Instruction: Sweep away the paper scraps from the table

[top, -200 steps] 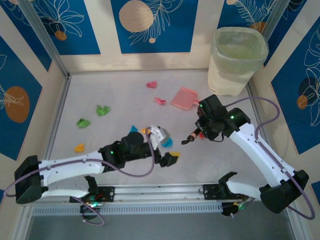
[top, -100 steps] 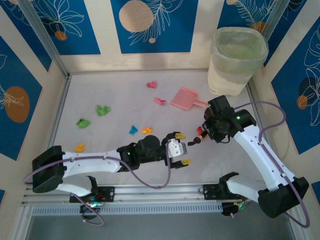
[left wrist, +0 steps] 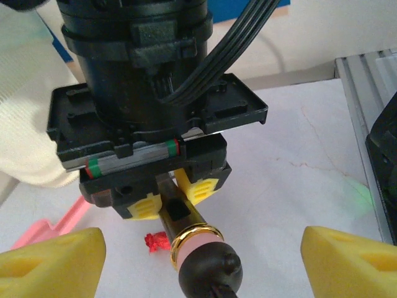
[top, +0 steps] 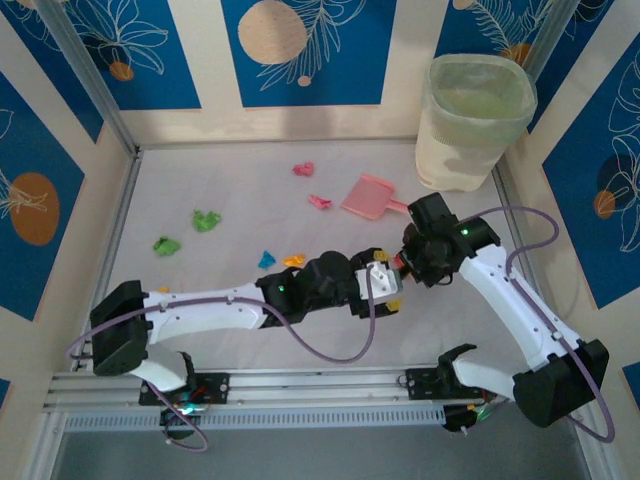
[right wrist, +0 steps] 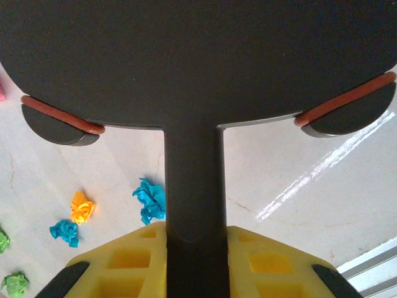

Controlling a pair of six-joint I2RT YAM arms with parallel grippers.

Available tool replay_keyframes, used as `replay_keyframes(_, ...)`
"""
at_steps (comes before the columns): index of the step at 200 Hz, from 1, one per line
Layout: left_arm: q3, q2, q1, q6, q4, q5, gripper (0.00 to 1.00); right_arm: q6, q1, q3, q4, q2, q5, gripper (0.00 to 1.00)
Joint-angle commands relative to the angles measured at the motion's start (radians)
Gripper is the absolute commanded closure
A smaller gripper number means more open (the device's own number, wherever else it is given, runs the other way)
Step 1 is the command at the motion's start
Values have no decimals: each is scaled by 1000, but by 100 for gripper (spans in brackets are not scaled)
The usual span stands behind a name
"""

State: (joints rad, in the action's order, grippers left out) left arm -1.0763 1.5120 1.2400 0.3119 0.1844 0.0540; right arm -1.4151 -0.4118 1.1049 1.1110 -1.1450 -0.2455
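Observation:
My right gripper [right wrist: 192, 264] is shut on the thin handle of the dark brush [right wrist: 198, 62], held well above the table [top: 220, 180]. The left gripper [left wrist: 201, 264] stands open. Its yellow fingertips [left wrist: 53, 261] sit wide on either side of the brush's knobbed handle end [left wrist: 201, 257] and do not touch it. In the top view the left gripper [top: 385, 287] meets the right gripper [top: 405, 262] right of centre. Paper scraps lie scattered: pink [top: 303, 169], pink [top: 320, 201], green [top: 207, 220], green [top: 166, 244], blue [top: 267, 260], orange [top: 293, 261]. A red scrap [left wrist: 158, 242] lies under the right gripper.
A flat pink dustpan [top: 368, 196] lies at the back, right of centre. The pale waste bin [top: 470, 120] stands in the back right corner. Aluminium rails and cream walls edge the table. The left arm [top: 210, 305] stretches across the near part.
The left arm has swung right across the front of the table up to the right gripper, and its jaws have narrowed somewhat. The right gripper has stayed shut on the brush.

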Motion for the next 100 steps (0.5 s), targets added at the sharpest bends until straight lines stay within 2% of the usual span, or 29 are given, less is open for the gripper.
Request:
replay_keyframes(1, -52, 32, -19, -71, -98, 34, 22, -62, -12, 36, -5, -12, 9, 100)
replay_keyframes(16, -75, 45, -35, -120, -124, 17, 27, -76, -17, 39, -12, -25, 15, 100)
replay_keyframes(36, -112, 66, -39, -159, -164, 17, 27, -90, -26, 47, -14, -46, 19, 100)
replay_keyframes(100, -191, 120, -39, -202, -268, 121, 36, -116, -35, 47, -28, -71, 35, 100)
